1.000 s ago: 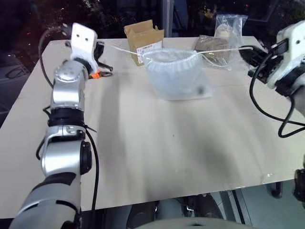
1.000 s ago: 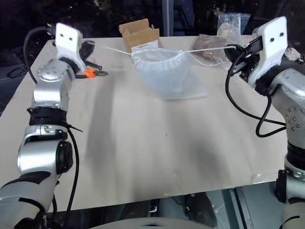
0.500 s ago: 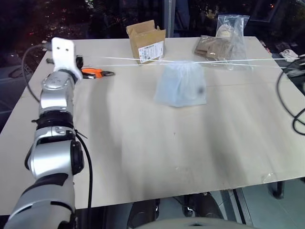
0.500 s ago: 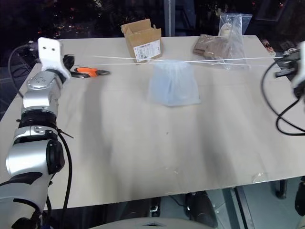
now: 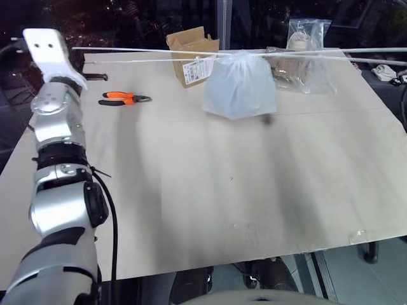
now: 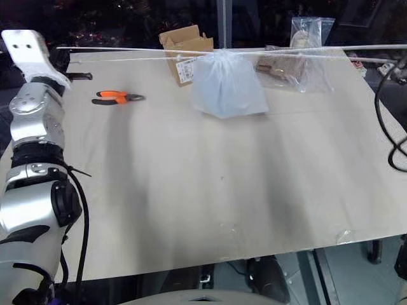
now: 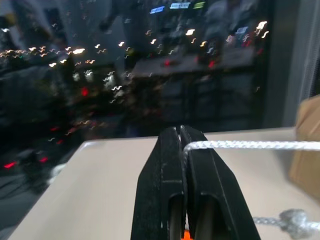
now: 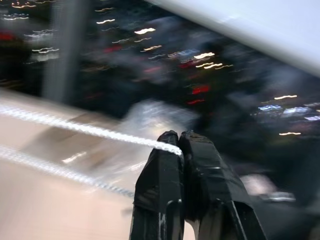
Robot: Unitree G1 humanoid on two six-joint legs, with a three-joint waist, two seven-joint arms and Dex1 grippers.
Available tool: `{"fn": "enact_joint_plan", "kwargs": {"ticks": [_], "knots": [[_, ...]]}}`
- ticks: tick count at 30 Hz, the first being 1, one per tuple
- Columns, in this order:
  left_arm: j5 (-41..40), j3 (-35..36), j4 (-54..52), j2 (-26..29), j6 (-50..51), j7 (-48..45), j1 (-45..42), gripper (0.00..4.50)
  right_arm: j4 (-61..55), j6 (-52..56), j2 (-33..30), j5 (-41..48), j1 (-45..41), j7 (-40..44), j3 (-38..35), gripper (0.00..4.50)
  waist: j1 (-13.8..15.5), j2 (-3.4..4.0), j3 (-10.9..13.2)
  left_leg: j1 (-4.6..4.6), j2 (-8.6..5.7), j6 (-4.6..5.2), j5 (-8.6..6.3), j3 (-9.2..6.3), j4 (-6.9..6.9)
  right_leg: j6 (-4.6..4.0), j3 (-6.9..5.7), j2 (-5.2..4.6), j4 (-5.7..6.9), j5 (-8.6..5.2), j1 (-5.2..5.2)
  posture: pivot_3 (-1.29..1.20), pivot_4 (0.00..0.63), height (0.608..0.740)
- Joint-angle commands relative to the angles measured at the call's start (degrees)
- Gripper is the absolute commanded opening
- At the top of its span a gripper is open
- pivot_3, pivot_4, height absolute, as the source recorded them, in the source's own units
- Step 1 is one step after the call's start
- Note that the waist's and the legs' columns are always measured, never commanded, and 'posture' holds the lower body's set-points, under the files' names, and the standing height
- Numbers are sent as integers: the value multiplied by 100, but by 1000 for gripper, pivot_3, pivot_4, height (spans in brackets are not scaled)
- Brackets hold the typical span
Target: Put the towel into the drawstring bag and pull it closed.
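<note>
The drawstring bag (image 5: 240, 86) hangs at the far middle of the table, its mouth bunched tight where the white cords (image 5: 146, 53) meet. The towel (image 6: 224, 89) shows as a pale blue mass through the bag's frosted wall. The cords run taut from the bag to both sides. In the left wrist view my left gripper (image 7: 181, 131) is shut on the end of a cord (image 7: 240, 145). My right gripper (image 8: 179, 137) is shut on a cord (image 8: 90, 129) that stretches away toward the table.
Orange-handled pliers (image 5: 124, 98) lie on the table at the far left. A small open cardboard box (image 5: 191, 54) stands behind the bag, and a clear crinkly plastic bag with brown contents (image 5: 302, 60) lies to its right. Dark windows stand past the table's far edge.
Both grippers have moved outward, left and right, drawing the cords taut. The bag's wide mouth has cinched shut and the bag has risen to the cord line. The right arm has mostly left the eye views.
</note>
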Motion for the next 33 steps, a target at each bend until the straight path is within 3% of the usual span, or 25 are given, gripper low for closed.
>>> {"fn": "enact_joint_plan", "kwargs": {"ticks": [1, 4, 8, 10, 11, 12, 16, 19, 20, 27, 33], "knots": [[-433, -625, -1773, -602, 930, -942, 1498, 54, -1444, 583, 146, 599, 1202, 684, 411, 0, 12, 41, -22, 1, -2, 6, -4, -2, -4, 3, -3, -6, -1, -2, 7, 0, 150, 740], [-532, -952, -2842, -1205, 1252, -918, 2298, 54, -2031, 774, 588, 341, 1421, 227, 1190, 0, -4, 31, -5, -11, -8, 33, -19, -5, 24, 9, 9, -22, -1, -4, -4, 0, 150, 740], [-575, -1361, -3487, -1644, 1856, -1002, 2602, 54, -2111, 864, 1186, -213, 1260, -321, 2026, 0, -7, -11, 0, -1, -3, 59, -10, -16, 35, -12, 11, -10, 0, 27, -1, 0, 150, 740], [-829, -1481, -3812, -1628, 2023, -1486, 2737, 0, -2148, 758, 1291, -429, 1339, -306, 2294, 493, -5, -2, -3, 25, -3, 66, -3, -16, 32, -35, 12, -11, 1, 23, 20, 0, 150, 740], [-949, -1474, -3944, -1604, 2126, -1651, 2787, 604, -2186, 709, 1287, -521, 1409, -260, 2375, 957, -5, -1, -2, 61, -3, 66, -3, -11, 21, -38, 15, -13, 1, 21, 50, 0, 150, 740], [-1026, -1450, -4059, -1544, 2187, -1803, 2837, 777, -2238, 671, 1244, -572, 1508, -189, 2394, 1197, -5, -1, -2, 71, -2, 67, -3, -9, 17, -40, 16, -14, 1, 21, 60, 0, 150, 740], [-1192, -1200, -4440, -871, 2281, -2540, 3388, 2710, -2494, 302, 1145, -570, 2283, 116, 1867, 3240, -7, 0, -2, 74, -2, 65, -4, -11, 0, -39, 16, -14, -2, 17, 61, 0, 150, 740], [-1276, -1035, -4632, -400, 2166, -3010, 3837, 4111, -2657, 34, 1099, -723, 2849, 197, 1552, 4500, -8, 4, 0, 74, -2, 55, -7, -10, -5, -27, 17, -14, -3, 9, 59, 0, 150, 740], [-1284, -982, -4685, -304, 2079, -3120, 3959, 4476, -2739, -23, 1100, -724, 3014, 243, 1467, 4500, -4, 4, 0, 72, -2, 56, -9, -10, -5, -34, 15, -15, -5, 3, 57, 0, 150, 740], [-1598, -633, -5681, 326, 2268, -3706, 5258, 4476, -3637, -39, 799, -631, 4905, 1026, 909, 4500, 7, 14, 3, 77, 3, 62, -20, -21, -9, -37, 8, -57, -20, -10, 63, 0, 150, 740], [-2080, -178, -6343, 161, 2564, -3336, 5678, 4476, -3810, -247, 1263, -130, 4773, 853, 278, 4500, 3, 24, 3, 84, 11, 37, -33, -25, -8, -22, -51, -114, -24, -19, 63, 0, 150, 740]]}}
